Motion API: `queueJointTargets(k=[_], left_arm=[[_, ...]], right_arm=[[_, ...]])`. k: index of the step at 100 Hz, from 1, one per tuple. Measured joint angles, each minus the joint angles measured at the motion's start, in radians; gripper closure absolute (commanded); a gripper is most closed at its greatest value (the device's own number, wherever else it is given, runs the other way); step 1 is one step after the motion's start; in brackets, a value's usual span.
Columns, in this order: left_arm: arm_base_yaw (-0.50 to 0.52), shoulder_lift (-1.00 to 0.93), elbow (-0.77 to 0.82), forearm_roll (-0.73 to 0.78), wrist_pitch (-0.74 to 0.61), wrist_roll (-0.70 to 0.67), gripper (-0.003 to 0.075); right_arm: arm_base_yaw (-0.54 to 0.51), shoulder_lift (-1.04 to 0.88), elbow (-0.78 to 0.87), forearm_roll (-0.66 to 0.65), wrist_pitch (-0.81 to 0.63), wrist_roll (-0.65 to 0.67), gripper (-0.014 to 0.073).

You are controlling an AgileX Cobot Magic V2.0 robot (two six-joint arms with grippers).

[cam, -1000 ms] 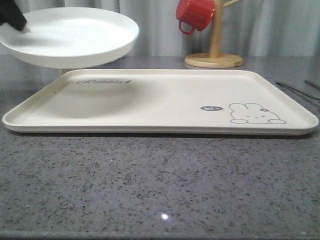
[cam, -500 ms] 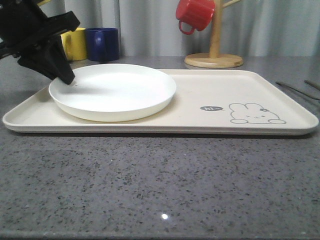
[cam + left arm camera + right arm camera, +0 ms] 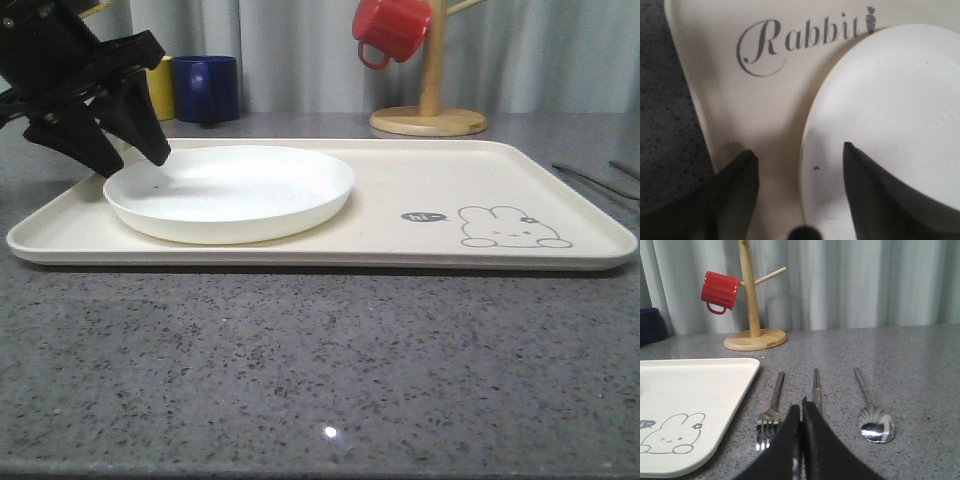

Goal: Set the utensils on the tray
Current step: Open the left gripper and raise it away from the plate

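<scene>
The white plate (image 3: 230, 190) lies flat on the left half of the cream tray (image 3: 420, 170). My left gripper (image 3: 133, 165) stands open at the plate's left rim. In the left wrist view one finger is over the plate (image 3: 890, 110) and the other over the bare tray (image 3: 765, 110), with the gripper (image 3: 796, 149) straddling the rim without gripping it. To the right of the tray (image 3: 690, 385), the fork (image 3: 772, 405), chopsticks (image 3: 816, 385) and spoon (image 3: 870, 405) lie side by side on the table. My right gripper (image 3: 801, 407) is shut and held level well above the table.
A wooden mug stand (image 3: 428, 120) with a red mug (image 3: 390, 30) stands behind the tray. A blue mug (image 3: 205, 88) and a yellow mug (image 3: 160, 88) sit at the back left. The tray's right half has the rabbit drawing (image 3: 510, 228). Grey speckled table lies in front.
The plate came down from high at the left onto the tray. My left gripper then opened and let go of its rim, and the plate settled flat.
</scene>
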Motion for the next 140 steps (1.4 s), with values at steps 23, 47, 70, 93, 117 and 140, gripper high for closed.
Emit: queueJointTargets(k=[23, 47, 70, 93, 117, 140], left_arm=[[0.000, -0.123, 0.013, -0.002, -0.104, 0.000, 0.0286], [0.000, -0.349, 0.191, 0.005, -0.280, 0.000, 0.0286], [0.000, -0.596, 0.454, 0.005, -0.470, 0.000, 0.0287], [0.000, -0.847, 0.688, 0.039, -0.631, 0.000, 0.0287], [0.000, -1.083, 0.880, 0.091, -0.697, 0.000, 0.0287], [0.000, -1.280, 0.969, 0.095, -0.715, 0.000, 0.0345]], right_arm=[[0.000, 0.000, 0.000, 0.000, 0.000, 0.000, 0.0662], [0.000, 0.000, 0.000, 0.000, 0.000, 0.000, 0.0662], [0.000, 0.000, 0.000, 0.000, 0.000, 0.000, 0.0662], [0.000, 0.000, 0.000, 0.000, 0.000, 0.000, 0.0662], [0.000, 0.000, 0.000, 0.000, 0.000, 0.000, 0.0662], [0.000, 0.000, 0.000, 0.000, -0.026, 0.000, 0.0662]])
